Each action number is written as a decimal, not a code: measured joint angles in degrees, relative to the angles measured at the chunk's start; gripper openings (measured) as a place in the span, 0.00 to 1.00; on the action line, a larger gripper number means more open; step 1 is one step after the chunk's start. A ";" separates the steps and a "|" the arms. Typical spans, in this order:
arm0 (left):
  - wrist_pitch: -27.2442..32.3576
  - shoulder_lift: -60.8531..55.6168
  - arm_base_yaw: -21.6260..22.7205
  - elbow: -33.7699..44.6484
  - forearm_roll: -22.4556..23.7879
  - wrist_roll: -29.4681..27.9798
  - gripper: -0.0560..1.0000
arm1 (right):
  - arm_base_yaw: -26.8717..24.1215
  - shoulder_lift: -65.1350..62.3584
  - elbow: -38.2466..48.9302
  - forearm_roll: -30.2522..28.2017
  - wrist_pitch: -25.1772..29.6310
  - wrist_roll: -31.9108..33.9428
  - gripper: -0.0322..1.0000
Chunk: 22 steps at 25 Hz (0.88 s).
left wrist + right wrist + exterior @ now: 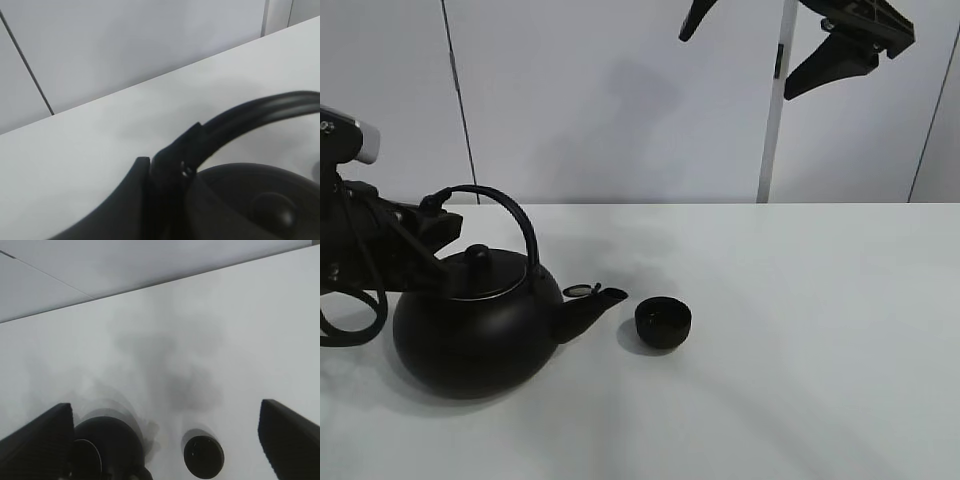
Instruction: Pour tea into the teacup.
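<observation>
In the high exterior view the kettle point(480, 325) sits on the worktop point(820, 350) with its spout point(588, 305) aimed at the teacup point(663, 323), which stands just beside the spout tip but apart from it. The left hand point(432, 215) is at the far end of the arched handle point(515, 225), the end away from the spout. The right hand point(738, 65) hangs high above, fingers spread and empty. The grip sits off the handle's crown, so I judge the heavy body could swing or twist when lifted. The spout would then miss so small a cup, or knock it over. In the left wrist view the left hand point(152, 175) appears closed around the base of the handle point(260, 107), with the lid knob point(272, 212) just below. The contact is at the frame's edge, so I cannot tell how firm it is. A shallow bite could let the handle rotate between the fingers. The teacup is only just in this view, at the right edge. In the right wrist view the right hand point(162, 440) is wide open above the worktop, with the kettle point(107, 445) and teacup point(203, 456) below it. Nothing steadies the cup, so a fast tilt could splash tea over its low rim.
</observation>
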 joint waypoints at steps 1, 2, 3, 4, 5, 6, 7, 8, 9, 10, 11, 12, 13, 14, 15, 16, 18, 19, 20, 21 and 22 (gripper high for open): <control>0.01 0.03 0.00 0.00 0.00 0.00 0.15 | 0.00 0.00 0.00 0.00 0.00 0.00 0.70; 0.01 0.03 0.00 0.00 0.12 0.00 0.15 | 0.00 0.00 0.00 0.00 0.00 0.00 0.70; 0.01 0.03 0.00 0.00 0.12 0.00 0.15 | 0.00 0.00 0.00 0.00 0.00 0.00 0.70; 0.01 0.03 0.00 0.00 0.12 0.00 0.15 | 0.00 0.00 0.00 0.00 0.00 0.00 0.70; 0.01 0.03 0.00 0.00 0.17 0.00 0.15 | 0.00 0.00 0.00 0.00 0.00 0.00 0.70; 0.01 0.03 0.00 0.00 0.17 -0.05 0.15 | 0.00 0.00 0.00 0.00 0.00 0.00 0.70; 0.01 0.03 0.00 0.00 0.38 -0.05 0.15 | 0.00 0.00 0.00 0.00 0.00 0.00 0.70; 0.01 0.03 0.00 0.00 0.59 -0.11 0.15 | 0.00 0.00 0.00 0.00 0.00 0.00 0.70; 0.01 0.03 0.00 0.00 0.72 -0.33 0.15 | 0.00 0.00 0.00 0.00 0.00 0.00 0.70; 0.01 0.03 0.00 0.00 0.83 -0.84 0.16 | 0.00 0.00 0.00 0.00 0.00 0.00 0.70; -0.13 0.03 0.00 0.00 1.06 -1.54 0.17 | 0.00 0.00 0.00 0.00 0.00 0.00 0.70; -0.49 0.03 0.00 0.00 1.26 -2.45 0.19 | 0.00 0.00 0.00 0.00 0.00 0.00 0.70; -0.95 0.03 0.00 0.00 1.25 -3.19 0.21 | 0.00 0.00 0.00 0.00 0.00 0.00 0.70; -1.86 0.03 0.00 -0.07 1.19 -3.54 0.24 | 0.00 0.00 0.00 0.00 0.00 0.00 0.70; -2.03 0.03 0.00 -0.20 1.19 -3.88 0.27 | 0.00 0.00 0.00 0.00 0.00 0.00 0.70; -2.41 -0.03 0.00 -0.26 1.32 -4.07 0.29 | 0.00 0.00 0.00 0.00 0.00 0.00 0.70; -2.64 -0.03 0.00 -0.37 1.46 -4.41 0.31 | 0.00 0.00 0.00 0.00 0.00 0.00 0.70; -2.64 -0.03 0.00 -0.37 1.46 -4.81 0.32 | 0.00 0.00 0.00 0.00 0.00 0.00 0.70; -2.64 -0.03 0.00 -0.37 1.52 -5.25 0.33 | 0.00 0.00 0.00 0.00 0.00 0.00 0.70; -2.77 -0.03 0.00 -0.17 1.52 -5.71 0.33 | 0.00 0.00 0.00 0.00 0.00 0.00 0.70; -3.16 -0.03 0.00 0.13 1.52 -6.08 0.34 | 0.00 0.00 0.00 0.00 0.00 0.00 0.70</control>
